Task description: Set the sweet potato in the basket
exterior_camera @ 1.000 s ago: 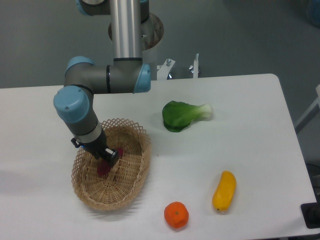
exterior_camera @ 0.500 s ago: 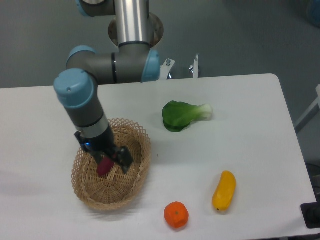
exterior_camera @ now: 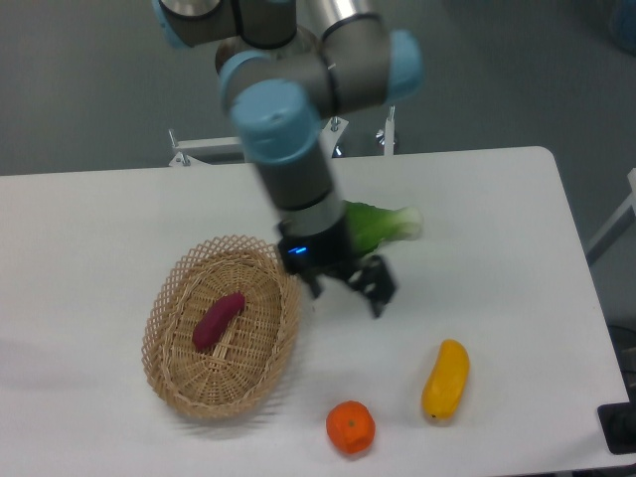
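Note:
The reddish-purple sweet potato (exterior_camera: 218,320) lies inside the light tan wicker basket (exterior_camera: 179,393) at the front left of the table, slanted from lower left to upper right. My gripper (exterior_camera: 346,290) is open and empty. It hangs above the table just right of the basket, clear of its rim, with the fingers (exterior_camera: 380,291) spread. The arm partly hides a green leafy vegetable behind it.
A green bok choy (exterior_camera: 378,224) lies behind the gripper. A yellow pepper (exterior_camera: 445,379) lies at the front right. A round orange fruit (exterior_camera: 350,427) sits near the front edge. The white table's right edge (exterior_camera: 581,288) is well away from the pepper.
The gripper let go of the sweet potato, which now lies in the basket. The arm rose and swung right, from over the basket to beside it.

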### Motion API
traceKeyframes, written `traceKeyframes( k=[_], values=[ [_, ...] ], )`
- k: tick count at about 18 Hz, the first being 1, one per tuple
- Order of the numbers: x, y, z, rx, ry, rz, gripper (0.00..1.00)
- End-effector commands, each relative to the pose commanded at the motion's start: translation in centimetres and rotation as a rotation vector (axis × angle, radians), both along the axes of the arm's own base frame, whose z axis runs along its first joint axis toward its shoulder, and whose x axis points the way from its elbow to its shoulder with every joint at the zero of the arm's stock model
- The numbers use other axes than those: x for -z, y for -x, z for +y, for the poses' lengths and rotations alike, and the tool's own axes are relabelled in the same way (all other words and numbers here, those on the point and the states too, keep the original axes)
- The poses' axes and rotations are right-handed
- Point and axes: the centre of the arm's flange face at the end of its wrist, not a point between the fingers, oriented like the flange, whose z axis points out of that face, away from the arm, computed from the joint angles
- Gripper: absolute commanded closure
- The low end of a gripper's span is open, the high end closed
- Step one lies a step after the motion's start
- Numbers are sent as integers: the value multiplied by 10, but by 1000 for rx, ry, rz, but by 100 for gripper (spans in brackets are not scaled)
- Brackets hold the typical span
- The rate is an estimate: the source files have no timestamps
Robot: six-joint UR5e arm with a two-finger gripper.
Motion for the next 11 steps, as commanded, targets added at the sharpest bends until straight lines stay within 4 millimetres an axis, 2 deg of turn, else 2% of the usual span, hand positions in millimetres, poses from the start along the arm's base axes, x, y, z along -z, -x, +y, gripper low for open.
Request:
traceKeyframes(
  k=[2, 4, 6, 8, 11],
  values=[
    [-8, 31, -37, 48, -6, -26, 0],
    [-15, 48, -67, 92, 1, -53, 0],
    [-16, 59, -89, 151, 33, -66, 0],
    [-14, 65, -102, 192, 31, -73, 0],
    [-13, 65, -104, 199, 13, -80, 0]
  ],
)
